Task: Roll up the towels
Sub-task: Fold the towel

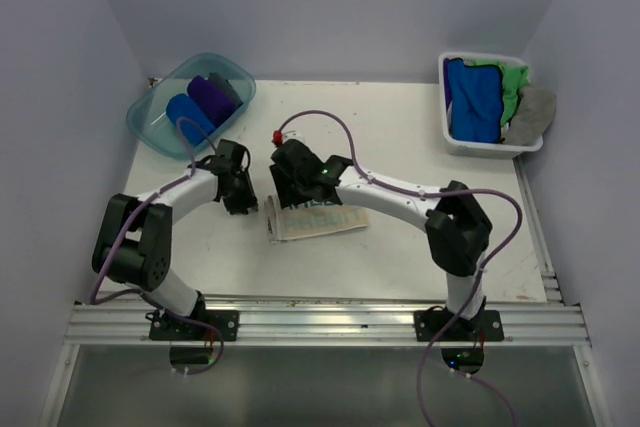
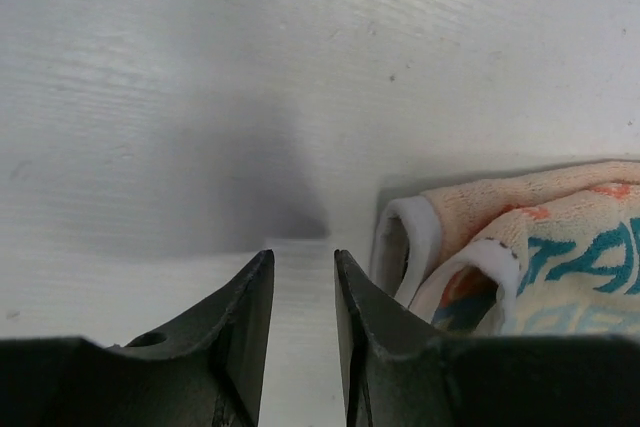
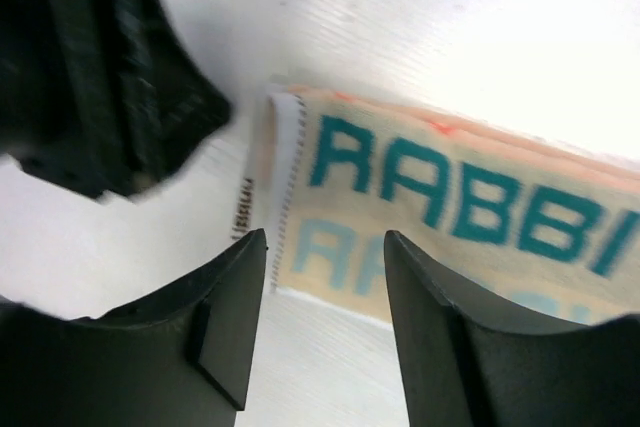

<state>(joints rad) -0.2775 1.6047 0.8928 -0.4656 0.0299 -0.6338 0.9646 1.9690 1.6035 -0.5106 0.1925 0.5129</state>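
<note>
1 cream towel (image 1: 312, 219) lies folded in the middle. By its left end, the left gripper (image 2: 303, 257) and right gripper (image 3: 325, 237) both have jaws apart, holding nothing. The upper-left tub (image 1: 150, 132) has 3 rolls (image 1: 186, 117). The upper-right basket (image 1: 445, 137) has 4 loose towels (image 1: 470, 97).

left end effector (image 1: 240, 203) beside towel (image 1: 318, 222), table (image 1: 400, 137) open

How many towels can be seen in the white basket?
4: a purple towel at the left edge, a blue towel beside it, a green towel behind, a grey towel over the basket's right rim. Others may lie hidden underneath.
</note>
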